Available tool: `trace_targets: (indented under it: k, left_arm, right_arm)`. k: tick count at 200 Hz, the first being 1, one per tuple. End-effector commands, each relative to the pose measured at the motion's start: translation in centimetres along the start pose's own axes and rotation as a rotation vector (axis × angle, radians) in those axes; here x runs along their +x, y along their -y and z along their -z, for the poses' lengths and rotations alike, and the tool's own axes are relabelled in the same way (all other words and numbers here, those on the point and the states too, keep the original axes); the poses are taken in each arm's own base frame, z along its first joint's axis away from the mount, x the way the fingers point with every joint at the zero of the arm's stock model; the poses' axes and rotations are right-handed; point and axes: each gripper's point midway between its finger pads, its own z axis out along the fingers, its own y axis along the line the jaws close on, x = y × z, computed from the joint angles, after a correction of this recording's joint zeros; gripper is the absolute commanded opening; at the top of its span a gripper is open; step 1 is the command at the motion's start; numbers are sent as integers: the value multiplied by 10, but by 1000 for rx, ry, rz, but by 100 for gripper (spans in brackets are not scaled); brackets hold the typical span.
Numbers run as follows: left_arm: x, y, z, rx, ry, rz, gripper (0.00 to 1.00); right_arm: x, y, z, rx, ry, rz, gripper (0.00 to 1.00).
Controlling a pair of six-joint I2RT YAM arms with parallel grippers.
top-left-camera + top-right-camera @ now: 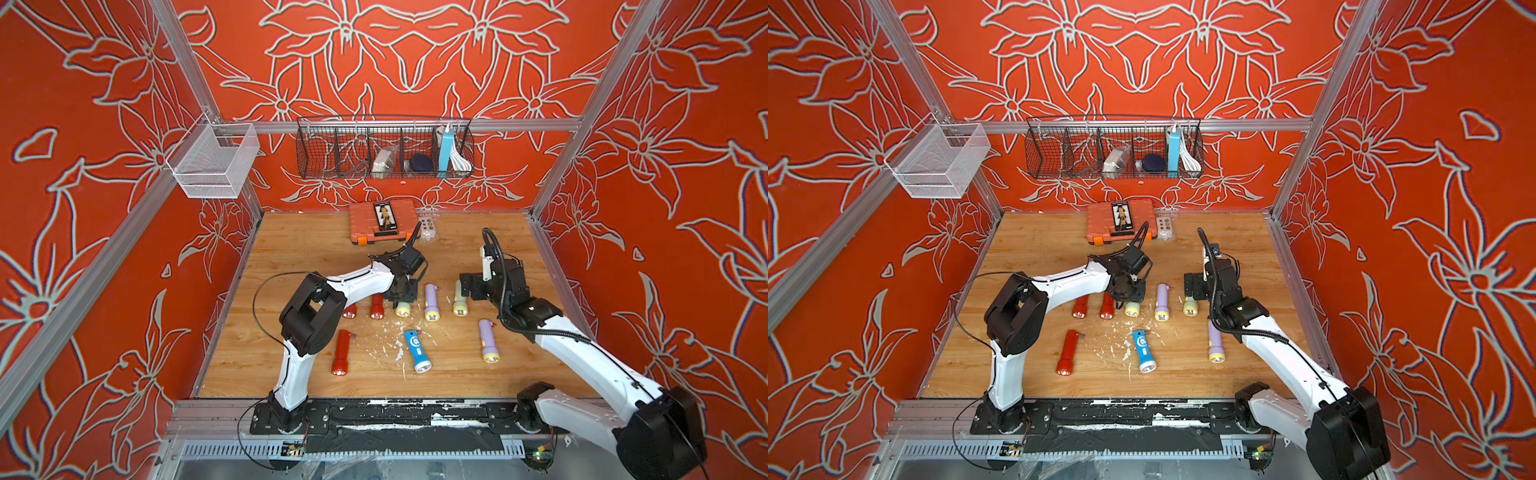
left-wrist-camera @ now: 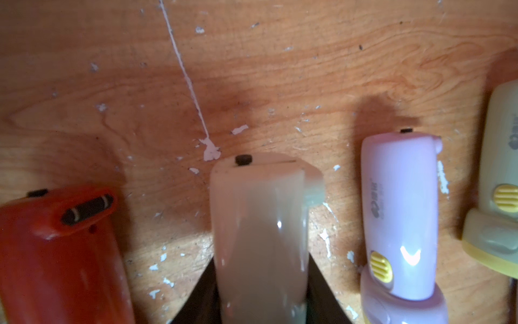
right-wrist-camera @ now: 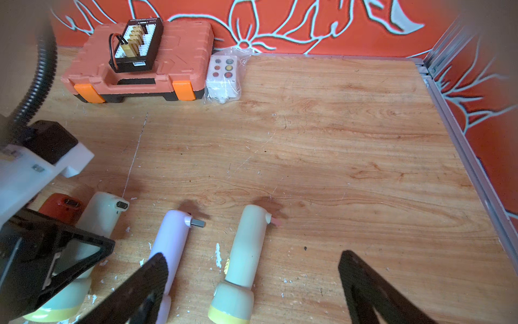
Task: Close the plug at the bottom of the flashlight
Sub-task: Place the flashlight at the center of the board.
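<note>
While the left gripper (image 2: 262, 297) is clamped tight around the pale cream plastic flashlight with a yellow head (image 2: 260, 224), which lies on the wooden table (image 1: 311, 249) between a red flashlight (image 2: 56, 252) and a lilac flashlight (image 2: 400, 218), the right gripper (image 3: 252, 256) hangs spread wide and empty over a second cream flashlight (image 3: 246, 246).

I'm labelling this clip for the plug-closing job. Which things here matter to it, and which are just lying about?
In the job: cream flashlight gripped by the left gripper; open right gripper.
Lying about: orange case; black board on it; bagged button box; wire basket; blue flashlight, untouched.
</note>
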Motion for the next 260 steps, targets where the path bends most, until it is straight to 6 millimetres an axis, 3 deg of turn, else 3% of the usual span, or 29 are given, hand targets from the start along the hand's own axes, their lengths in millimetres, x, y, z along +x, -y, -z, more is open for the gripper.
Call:
trace_targets:
  k: [1,16,56,58,60,81,85,89,131,178,233,239,260]
  left_arm:
    - [6,-1,-5,-16,-32,15,13]
    - [8,-2,-7,-18,-40,19,19]
    - [11,-1,-12,-9,-44,17,21]
    - [10,-1,-12,-10,-43,16,30]
    - [11,-2,-12,-11,-43,15,33]
    - [12,-3,-14,-13,-39,16,36]
    - [13,-4,-14,-15,-41,15,46]
    - [13,-4,-15,-15,-43,14,48]
    - [12,-4,-15,-16,-49,-5,51]
    - [0,1,6,7,5,-28,54]
    - [-14,14,26,44,40,-59,59]
    - [-14,16,28,57,43,-61,75]
    - [-13,25,35,90,46,-67,78]
  right_arm:
    - [-1,1,3,-9,10,-31,98]
    - [-5,1,7,-11,15,-33,98]
    - [-16,5,17,1,38,-49,98]
    - [-16,5,18,3,39,-50,98]
    - [-16,6,18,6,39,-53,98]
    - [-17,9,23,16,39,-74,98]
    - [-17,9,25,16,39,-80,98]
    - [-17,9,26,16,38,-86,98]
    - [-21,11,50,-7,65,-163,98]
    - [-17,16,72,-13,71,-158,98]
    - [3,14,68,-15,-21,-114,98]
    - [5,14,67,-16,-30,-109,98]
    - [9,13,67,-19,-49,-111,98]
